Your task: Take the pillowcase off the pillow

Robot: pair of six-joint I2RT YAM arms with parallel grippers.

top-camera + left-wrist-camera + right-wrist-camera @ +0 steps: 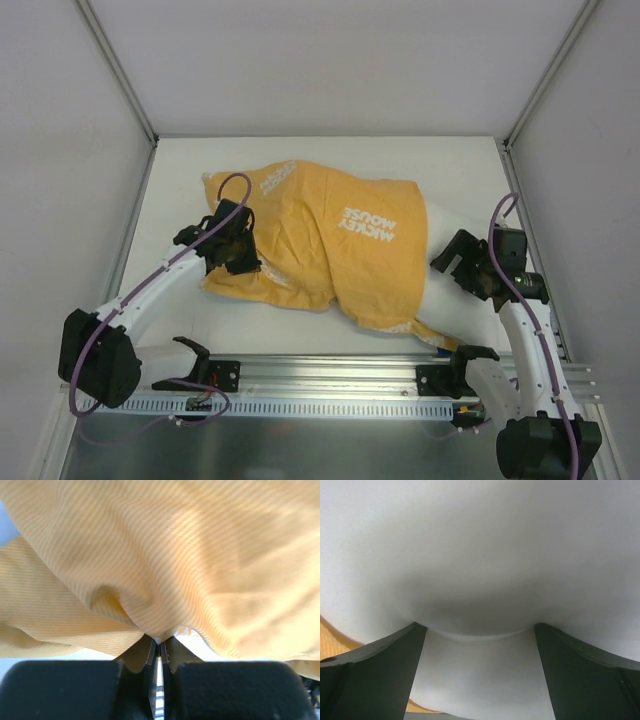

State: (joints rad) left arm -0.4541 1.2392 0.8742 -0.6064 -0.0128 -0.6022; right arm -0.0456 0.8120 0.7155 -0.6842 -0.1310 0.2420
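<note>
Centre of frame, pillowcase [330, 250] limp, thin, light, over soft squashy pillow [440, 225], bare end poking out right; left gripper [159, 645] pinching cloth fold, right gripper [480, 630] spread at bare pillow end, no hold there yet

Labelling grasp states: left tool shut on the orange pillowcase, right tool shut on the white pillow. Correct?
Not quite. The right tool is open, not shut: the right wrist view shows its fingers spread wide, with the white pillow bulging ahead of them. The left tool is indeed shut on the orange pillowcase.
</note>
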